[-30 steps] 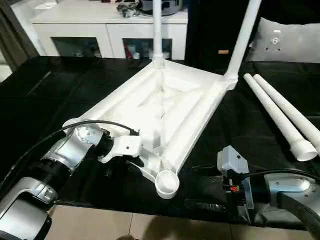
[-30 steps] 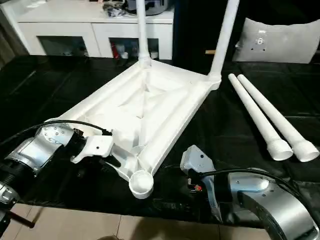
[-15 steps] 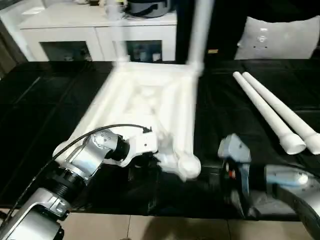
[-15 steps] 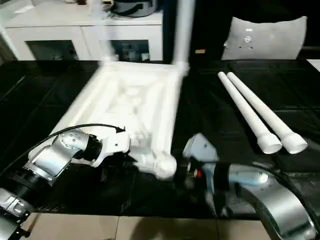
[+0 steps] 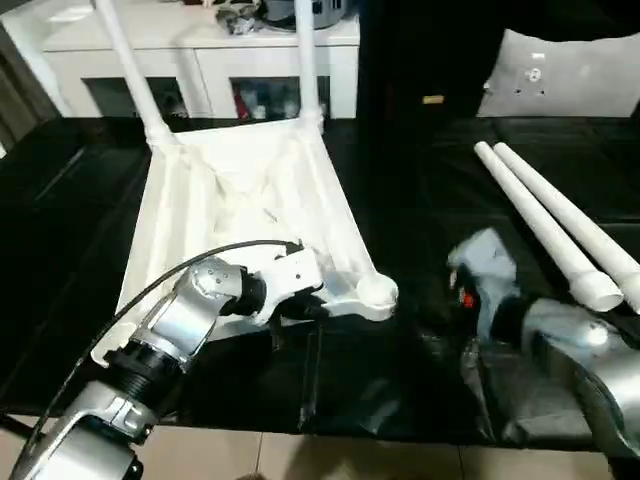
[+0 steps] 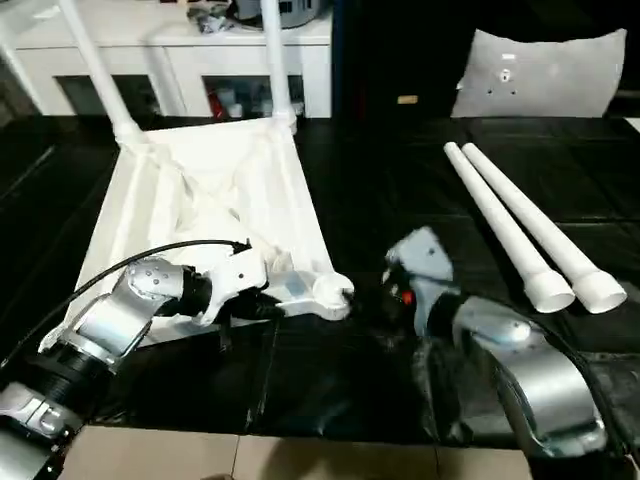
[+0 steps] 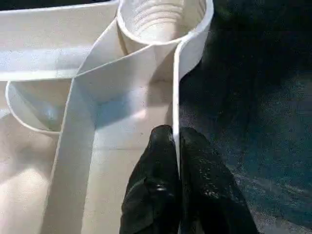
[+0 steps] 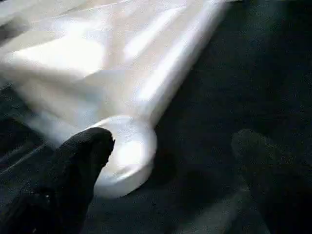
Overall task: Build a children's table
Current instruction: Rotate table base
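Observation:
The children's table top (image 5: 240,190) lies upside down on a black cloth, all white, with two legs (image 5: 128,60) (image 5: 305,60) standing in its far corner sockets. My left gripper (image 7: 176,136) is shut on the thin raised rim (image 7: 176,92) of the near side, just left of the empty corner socket (image 5: 378,291). My right gripper (image 8: 170,141) stands open, its fingers (image 8: 78,161) wide apart, right beside that same socket (image 8: 124,151) and holding nothing. Two loose legs (image 5: 545,225) lie side by side on the cloth at the right.
A white cabinet with glass doors (image 5: 200,60) stands behind the work surface, and a grey-white cushion (image 5: 560,65) leans at the back right. The black cloth (image 5: 420,180) ends at the front edge, with tiled floor (image 5: 300,445) below.
The table top has turned on the cloth: its standing legs swung left and the near socket moved right, towards my right gripper. My left gripper has closed on the rim and gone with it.

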You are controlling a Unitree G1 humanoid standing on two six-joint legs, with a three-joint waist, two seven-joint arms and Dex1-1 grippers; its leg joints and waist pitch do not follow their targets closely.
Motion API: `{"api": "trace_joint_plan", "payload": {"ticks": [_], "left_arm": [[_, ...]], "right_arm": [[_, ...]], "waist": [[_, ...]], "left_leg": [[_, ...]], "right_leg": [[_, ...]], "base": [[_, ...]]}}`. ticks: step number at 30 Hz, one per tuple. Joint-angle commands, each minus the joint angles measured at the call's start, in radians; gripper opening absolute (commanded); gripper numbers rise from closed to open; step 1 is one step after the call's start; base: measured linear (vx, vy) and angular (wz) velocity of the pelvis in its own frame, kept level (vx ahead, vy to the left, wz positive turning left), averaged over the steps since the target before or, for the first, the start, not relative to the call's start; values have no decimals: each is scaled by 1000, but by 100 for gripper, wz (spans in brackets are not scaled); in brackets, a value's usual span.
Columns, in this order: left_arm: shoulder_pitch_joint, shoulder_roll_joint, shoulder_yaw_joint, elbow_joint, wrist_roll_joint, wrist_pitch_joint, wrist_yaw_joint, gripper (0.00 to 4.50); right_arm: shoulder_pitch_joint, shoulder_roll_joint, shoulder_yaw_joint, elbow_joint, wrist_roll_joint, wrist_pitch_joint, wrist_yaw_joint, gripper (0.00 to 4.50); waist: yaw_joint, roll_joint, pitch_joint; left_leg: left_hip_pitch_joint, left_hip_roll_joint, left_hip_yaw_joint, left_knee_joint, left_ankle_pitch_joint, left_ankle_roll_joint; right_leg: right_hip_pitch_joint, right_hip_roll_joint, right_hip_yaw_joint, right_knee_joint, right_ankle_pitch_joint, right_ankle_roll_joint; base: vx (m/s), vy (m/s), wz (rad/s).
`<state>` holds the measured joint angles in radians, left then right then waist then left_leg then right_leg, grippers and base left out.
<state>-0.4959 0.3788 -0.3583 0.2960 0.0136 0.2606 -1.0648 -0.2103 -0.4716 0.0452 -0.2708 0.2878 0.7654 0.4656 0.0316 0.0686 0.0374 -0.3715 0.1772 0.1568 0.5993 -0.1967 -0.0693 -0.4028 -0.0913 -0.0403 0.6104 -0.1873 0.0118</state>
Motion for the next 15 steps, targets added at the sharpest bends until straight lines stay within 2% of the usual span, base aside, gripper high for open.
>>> {"api": "trace_joint_plan", "payload": {"ticks": [1,2,6,7,8,9,10,11,12,14,15], "left_arm": [[5,-8,38,-102,-68,7,-18,66],[15,-6,44,-126,-78,15,-19,66],[41,-3,62,-196,-112,61,-10,103],[55,-8,90,-240,-130,102,13,111],[61,-10,106,-265,-138,125,26,111],[69,-12,119,-288,-146,145,38,123],[80,-8,137,-331,-167,182,47,132],[91,-3,153,-374,-187,218,56,140],[104,5,170,-431,-209,266,72,154],[112,11,179,-465,-218,296,81,162],[117,16,184,-485,-223,312,87,172]], "right_arm": [[-53,22,-32,44,-15,24,-64,450],[-79,33,-43,69,-15,34,-81,450],[-154,50,-56,145,-40,66,-132,450],[-205,44,-53,212,-63,98,-148,450],[-234,41,-53,254,-73,114,-158,450],[-259,42,-55,290,-81,128,-168,450],[-300,29,-40,371,-101,121,-168,450],[-338,21,-32,450,-117,109,-169,450],[-386,19,-43,547,-121,95,-175,450],[-418,17,-49,615,-125,66,-178,450],[-439,17,-54,661,-129,45,-182,450]], "waist": [[5,-9,-65],[2,-12,-60],[3,-11,-55],[3,-16,-56],[-4,-14,-56],[-2,-11,-57],[-5,-10,-57],[-7,-12,-53],[-10,-12,-54],[-5,-11,-54],[-3,-10,-56]], "left_leg": [[9,29,-2,-66,-144,21],[3,27,0,-68,-145,22],[7,25,4,-68,-166,20],[7,26,5,-68,-164,18],[2,23,1,-70,-155,8],[7,24,3,-67,-163,0],[9,23,3,-65,-178,-4],[5,21,4,-68,-188,-2],[5,21,3,-66,-190,-8],[8,21,6,-62,-182,-1],[6,21,7,-61,-166,5]], "right_leg": [[55,-36,27,-66,-127,-249],[57,-33,27,-67,-127,-254],[55,-31,28,-72,-178,-230],[56,-30,28,-71,-178,-227],[60,-31,25,-65,-175,-238],[55,-31,26,-69,-195,-236],[54,-32,25,-67,-206,-240],[54,-29,25,-74,-223,-235],[56,-32,24,-68,-220,-244],[52,-30,25,-72,-210,-249],[54,-29,24,-67,-185,-252]], "base": [[0,0,0],[0,0,0],[0,0,0],[0,0,0],[0,0,0],[0,0,0],[0,0,0],[0,0,0],[0,0,0],[0,0,0],[0,0,0]]}}
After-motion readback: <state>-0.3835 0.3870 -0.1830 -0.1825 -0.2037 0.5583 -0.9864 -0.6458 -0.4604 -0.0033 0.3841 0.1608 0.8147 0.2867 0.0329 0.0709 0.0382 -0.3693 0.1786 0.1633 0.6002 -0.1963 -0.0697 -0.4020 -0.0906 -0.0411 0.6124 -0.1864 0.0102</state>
